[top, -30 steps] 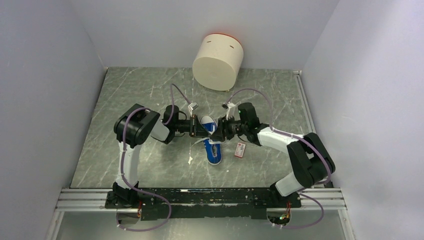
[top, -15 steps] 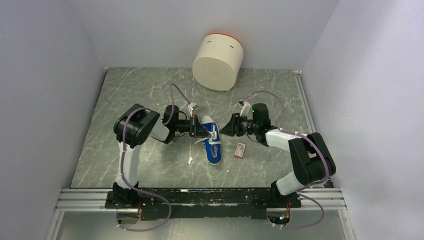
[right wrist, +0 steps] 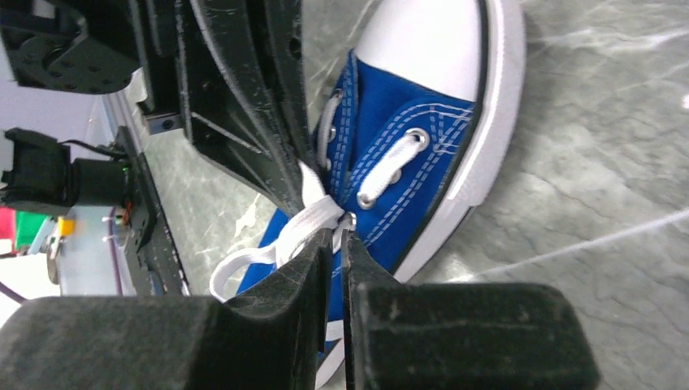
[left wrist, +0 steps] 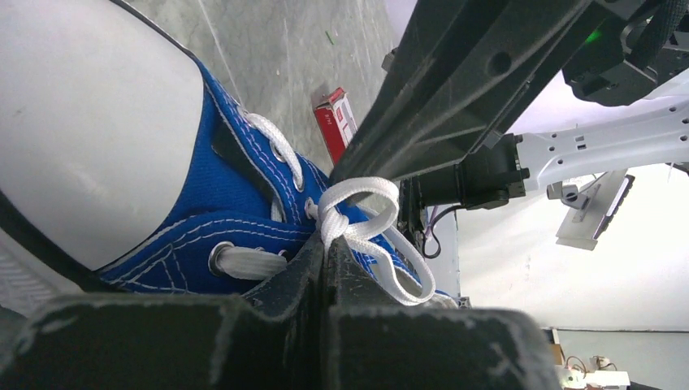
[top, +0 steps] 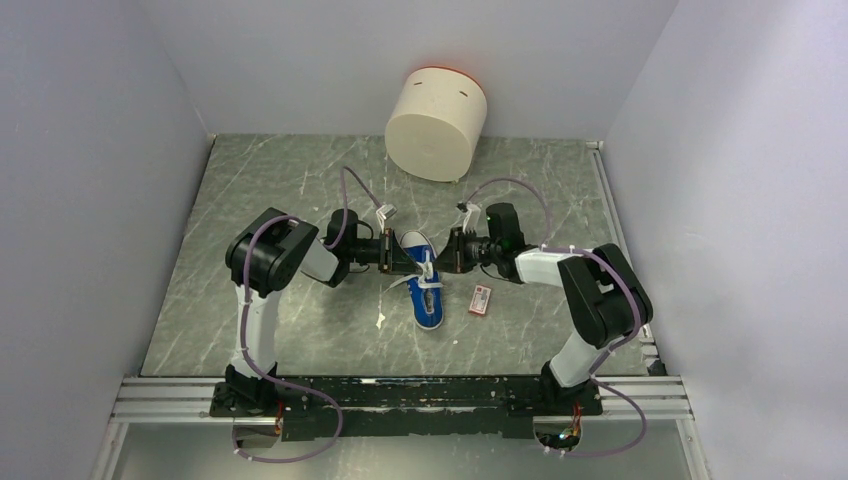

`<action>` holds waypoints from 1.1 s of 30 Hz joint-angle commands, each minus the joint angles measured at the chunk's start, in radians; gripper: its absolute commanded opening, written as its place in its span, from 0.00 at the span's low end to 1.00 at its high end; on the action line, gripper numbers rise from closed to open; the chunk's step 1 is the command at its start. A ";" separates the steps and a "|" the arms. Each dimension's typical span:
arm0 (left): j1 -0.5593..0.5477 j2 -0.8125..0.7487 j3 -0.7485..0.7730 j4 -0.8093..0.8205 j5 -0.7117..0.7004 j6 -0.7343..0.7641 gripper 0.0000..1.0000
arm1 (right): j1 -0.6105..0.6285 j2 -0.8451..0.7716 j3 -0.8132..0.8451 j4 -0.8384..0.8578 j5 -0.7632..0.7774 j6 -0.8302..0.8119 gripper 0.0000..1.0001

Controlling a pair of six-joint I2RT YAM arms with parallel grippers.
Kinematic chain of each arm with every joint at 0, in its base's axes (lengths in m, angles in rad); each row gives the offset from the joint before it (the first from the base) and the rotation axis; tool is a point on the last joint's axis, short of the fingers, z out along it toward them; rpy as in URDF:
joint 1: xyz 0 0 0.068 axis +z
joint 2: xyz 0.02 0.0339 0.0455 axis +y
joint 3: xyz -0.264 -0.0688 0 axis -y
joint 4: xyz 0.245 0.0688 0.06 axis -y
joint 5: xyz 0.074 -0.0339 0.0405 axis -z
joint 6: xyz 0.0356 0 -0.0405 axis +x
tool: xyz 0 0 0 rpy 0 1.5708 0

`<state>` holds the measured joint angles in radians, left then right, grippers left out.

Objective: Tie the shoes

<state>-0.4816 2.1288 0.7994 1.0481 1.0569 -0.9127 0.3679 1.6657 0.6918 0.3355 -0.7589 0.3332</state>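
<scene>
The small blue sneaker (top: 426,290) lies mid-table, white toe cap pointing away from the arm bases. Its white laces (left wrist: 357,195) form a knot with loops over the eyelets. My left gripper (top: 408,260) reaches in from the left. In the left wrist view (left wrist: 327,240) its jaws are pressed together on the lace at the knot. My right gripper (top: 447,257) reaches in from the right. In the right wrist view (right wrist: 341,231) its jaws stand a thin gap apart, pinching the lace (right wrist: 313,219) on top of the shoe (right wrist: 398,162). The two grippers nearly touch over the shoe.
A small red-and-white packet (top: 481,299) lies just right of the shoe, also seen in the left wrist view (left wrist: 335,122). A large cream cylinder (top: 436,122) stands at the back. A white scrap (top: 381,320) lies left of the heel. Walls enclose the table.
My right gripper drew away to the right half a second ago and has now come back to the knot. My left gripper has stayed in place at the shoe.
</scene>
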 commanded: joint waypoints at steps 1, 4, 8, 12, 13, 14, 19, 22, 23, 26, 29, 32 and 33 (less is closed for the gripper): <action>-0.004 -0.017 0.010 0.006 -0.019 0.016 0.05 | 0.013 0.007 -0.013 0.074 -0.084 0.008 0.12; -0.004 -0.012 0.018 -0.002 -0.016 0.022 0.05 | 0.021 -0.008 -0.035 0.100 -0.098 0.025 0.10; -0.005 -0.005 0.023 0.003 -0.011 0.014 0.05 | 0.026 -0.042 -0.059 0.089 -0.083 0.028 0.11; -0.005 0.003 0.020 0.029 -0.008 -0.007 0.05 | 0.026 -0.041 -0.063 0.088 -0.091 0.022 0.11; -0.005 0.004 0.018 0.033 -0.006 -0.010 0.05 | 0.026 -0.038 -0.062 0.096 -0.099 0.027 0.11; -0.005 0.005 0.017 0.034 -0.005 -0.011 0.05 | 0.026 -0.035 -0.062 0.107 -0.106 0.035 0.11; -0.005 0.001 0.017 0.020 -0.005 -0.002 0.05 | 0.041 -0.028 -0.066 0.137 -0.124 0.050 0.11; -0.004 0.003 0.017 0.035 -0.001 -0.015 0.05 | 0.056 -0.012 -0.058 0.138 -0.122 0.053 0.12; -0.005 0.002 0.018 0.034 0.000 -0.014 0.05 | 0.059 -0.008 -0.057 0.142 -0.121 0.055 0.12; -0.006 -0.001 0.017 0.030 0.002 -0.011 0.05 | 0.060 0.001 -0.048 0.151 -0.118 0.062 0.12; -0.009 -0.001 0.013 0.040 0.008 -0.016 0.05 | 0.061 0.011 -0.038 0.146 -0.109 0.062 0.12; -0.013 0.000 0.004 0.067 0.015 -0.034 0.05 | 0.061 0.017 -0.032 0.131 -0.084 0.054 0.15; -0.015 0.000 0.002 0.075 0.017 -0.038 0.05 | 0.061 0.019 -0.033 0.136 -0.081 0.057 0.16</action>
<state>-0.4824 2.1288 0.8051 1.0554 1.0584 -0.9386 0.4259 1.6688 0.6361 0.4538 -0.8593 0.3897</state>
